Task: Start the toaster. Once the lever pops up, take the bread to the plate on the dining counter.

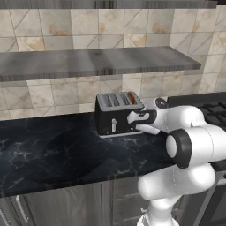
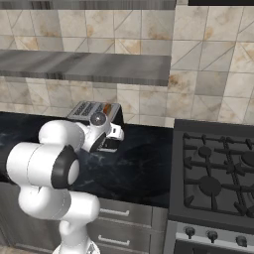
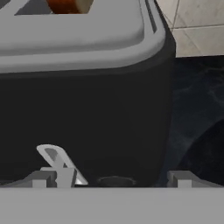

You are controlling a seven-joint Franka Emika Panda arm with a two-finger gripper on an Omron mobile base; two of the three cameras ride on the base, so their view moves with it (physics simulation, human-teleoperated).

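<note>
Tiled wall, black counter [image 1: 53,150]: toaster [image 1: 115,115] stands far back, bread [image 3: 69,5] still in its right slot. Pincer [image 3: 111,179] spread wide at the lever [image 3: 59,162]; toasting and plating remain.

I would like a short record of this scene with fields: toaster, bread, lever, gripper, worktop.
toaster: black, grey top, on the worktop by the tiled wall
bread: sits in the rightmost slot, orange crust showing
lever: silvery, low on the toaster front, right by the left fingertip
gripper: at the toaster front, fingers apart
stove: to the right of the worktop
</note>
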